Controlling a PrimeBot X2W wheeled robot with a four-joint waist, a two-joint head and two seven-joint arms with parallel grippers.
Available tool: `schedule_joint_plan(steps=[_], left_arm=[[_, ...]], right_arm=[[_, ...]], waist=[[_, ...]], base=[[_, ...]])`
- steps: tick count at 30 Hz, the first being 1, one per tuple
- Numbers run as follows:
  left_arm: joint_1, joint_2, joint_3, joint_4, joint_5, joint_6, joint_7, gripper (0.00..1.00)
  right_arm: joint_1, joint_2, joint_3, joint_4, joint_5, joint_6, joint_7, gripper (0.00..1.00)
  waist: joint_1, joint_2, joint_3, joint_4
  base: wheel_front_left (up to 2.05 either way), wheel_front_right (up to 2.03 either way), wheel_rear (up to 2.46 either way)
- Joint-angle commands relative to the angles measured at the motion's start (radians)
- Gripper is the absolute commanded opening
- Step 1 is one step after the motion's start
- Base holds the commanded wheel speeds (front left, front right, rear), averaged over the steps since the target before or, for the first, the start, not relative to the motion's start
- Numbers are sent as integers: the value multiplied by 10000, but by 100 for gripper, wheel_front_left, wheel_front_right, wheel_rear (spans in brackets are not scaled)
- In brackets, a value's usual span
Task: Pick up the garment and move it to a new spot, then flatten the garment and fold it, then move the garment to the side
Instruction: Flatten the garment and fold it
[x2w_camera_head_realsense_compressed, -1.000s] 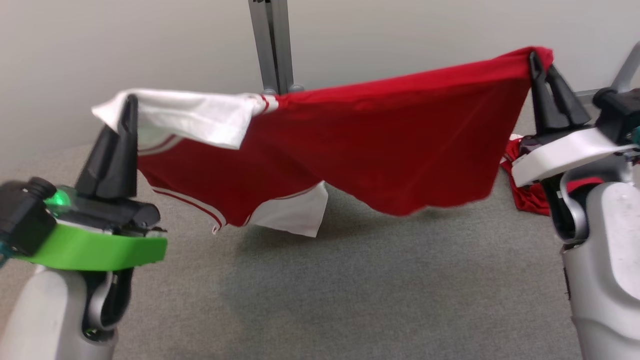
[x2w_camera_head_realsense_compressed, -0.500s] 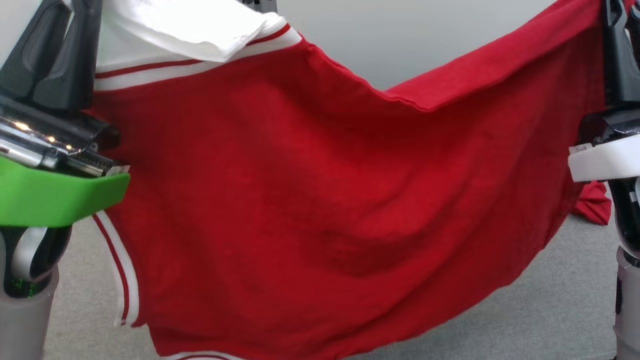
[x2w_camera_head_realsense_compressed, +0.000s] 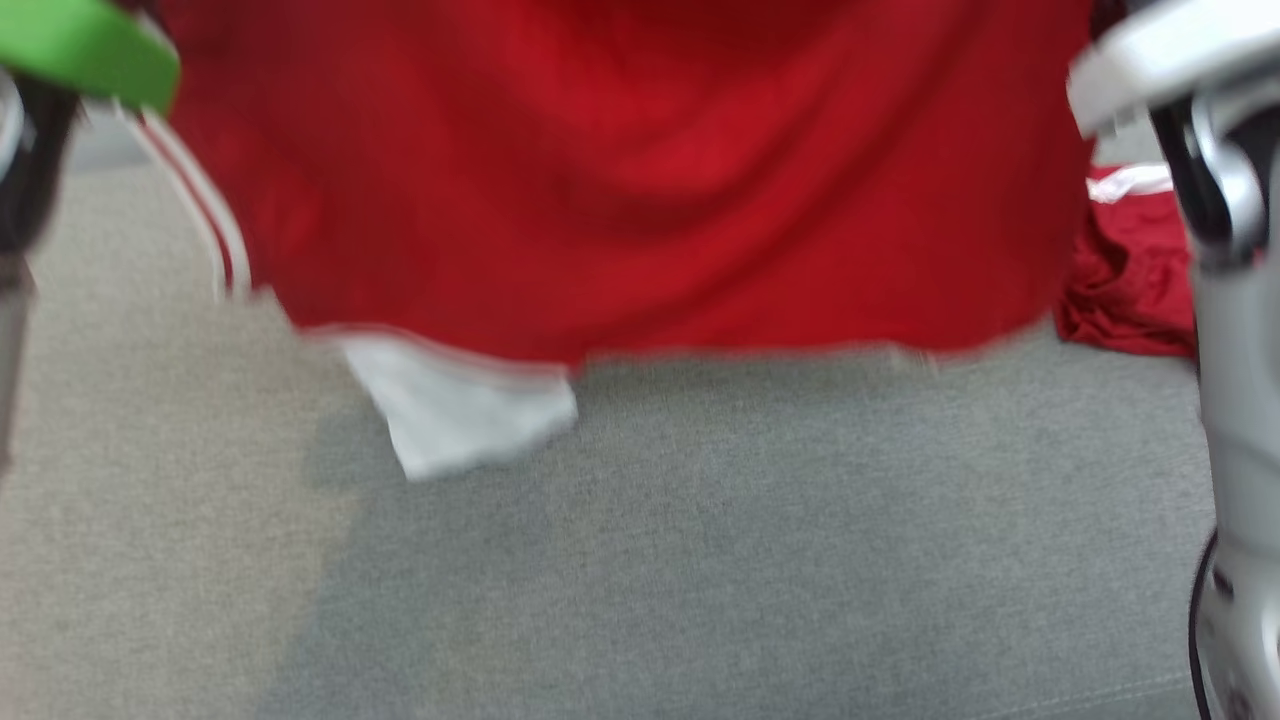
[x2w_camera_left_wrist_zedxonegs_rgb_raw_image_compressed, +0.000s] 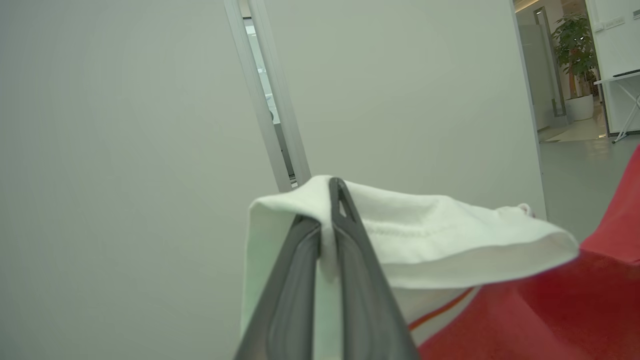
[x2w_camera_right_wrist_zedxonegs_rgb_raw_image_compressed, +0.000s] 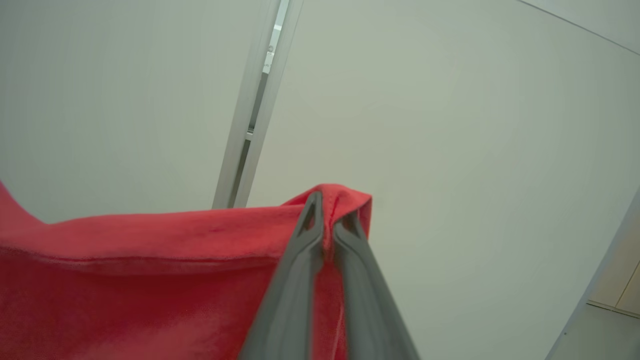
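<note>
The garment (x2w_camera_head_realsense_compressed: 620, 190), a red jersey with white sleeves and striped trim, hangs spread in the air between my two arms, its lower hem and one white sleeve (x2w_camera_head_realsense_compressed: 455, 415) dangling just above the grey carpet. In the left wrist view my left gripper (x2w_camera_left_wrist_zedxonegs_rgb_raw_image_compressed: 327, 220) is shut on the other white sleeve (x2w_camera_left_wrist_zedxonegs_rgb_raw_image_compressed: 440, 235). In the right wrist view my right gripper (x2w_camera_right_wrist_zedxonegs_rgb_raw_image_compressed: 327, 222) is shut on a red corner of the garment (x2w_camera_right_wrist_zedxonegs_rgb_raw_image_compressed: 150, 270). In the head view the green left wrist (x2w_camera_head_realsense_compressed: 85, 45) and the white right wrist (x2w_camera_head_realsense_compressed: 1160, 55) show at the top corners, fingertips out of frame.
Red shorts (x2w_camera_head_realsense_compressed: 1130, 270) with a white band lie crumpled on the carpet at the right, beside my right arm. Grey carpet (x2w_camera_head_realsense_compressed: 700, 560) spreads below the hanging cloth. A pale wall with a metal post (x2w_camera_left_wrist_zedxonegs_rgb_raw_image_compressed: 270, 100) stands ahead.
Both arms have risen with the garment stretched between them, so the grippers have left the top of the head view; the hem now hangs clear above the carpet.
</note>
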Motion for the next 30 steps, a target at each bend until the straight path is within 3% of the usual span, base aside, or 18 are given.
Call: schedule_joint_plan(steps=[1, 10, 17, 24, 30], left_arm=[[-696, 40, -129, 500, 194, -24, -193, 0], [-4129, -924, -532, 4687, 1313, 57, -2537, 0], [-3832, -1866, -684, 6673, 1177, 18, -3740, 0], [-2183, -2310, -377, 5990, 648, -26, -3801, 0], [-292, -2377, 22, 4603, 167, -28, -3807, 0]], right_arm=[[-693, 138, 84, 651, -234, -17, -337, 0], [-4616, 1115, -256, 5600, -2697, -17, -3062, 0], [-4664, 1412, -1324, 7960, -3926, -17, -4220, 0], [-3949, 1437, -1773, 9015, -3912, -17, -4491, 0], [-2915, 1431, -1228, 8293, -2849, -17, -4500, 0]], waist=[[0, 0, 1417, 84], [0, 0, 2498, 420], [0, 0, 2990, 877], [0, 0, 3530, 1053], [0, 0, 3778, 990]], base=[[0, 0, 0], [0, 0, 0], [0, 0, 0], [0, 0, 0], [0, 0, 0]])
